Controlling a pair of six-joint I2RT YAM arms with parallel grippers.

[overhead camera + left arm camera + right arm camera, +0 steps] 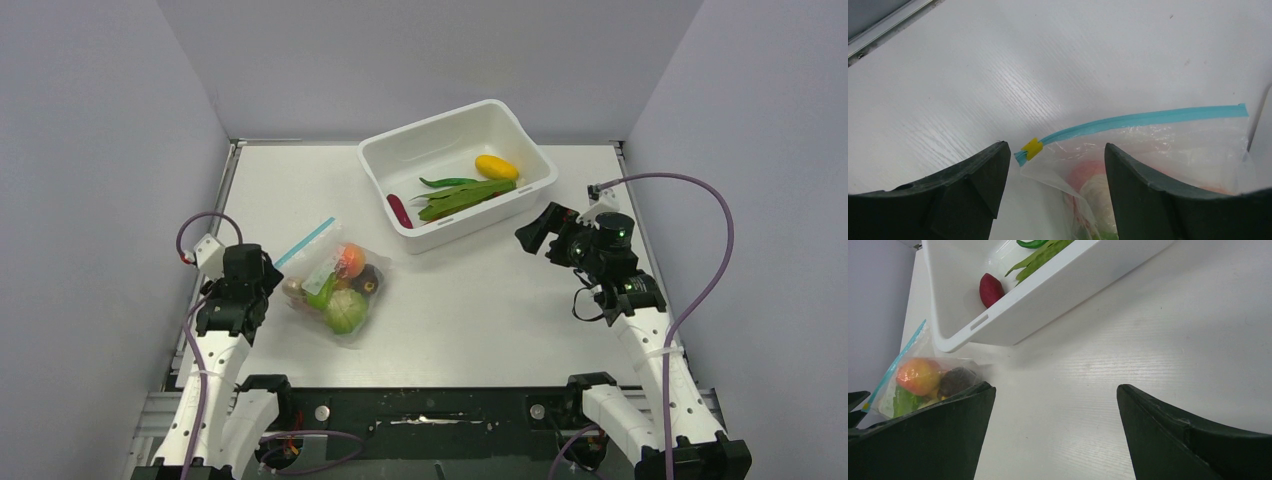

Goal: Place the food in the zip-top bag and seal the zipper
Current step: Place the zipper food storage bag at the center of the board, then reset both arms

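Note:
The zip-top bag lies on the table left of centre with the food inside: an orange-pink peach, a green ball and a dark fruit. Its blue zipper runs along the far-left rim. In the left wrist view the zipper ends in a yellow slider. That slider sits just ahead of my left gripper, which is open and touches nothing. My left gripper is close by the bag's left side. My right gripper hangs open over bare table at the right, and nothing shows between its fingers in the right wrist view.
A white tub stands at the back centre. It holds a yellow piece, green pods and a red piece. Its near wall is ahead of the right gripper. Grey walls close in both sides.

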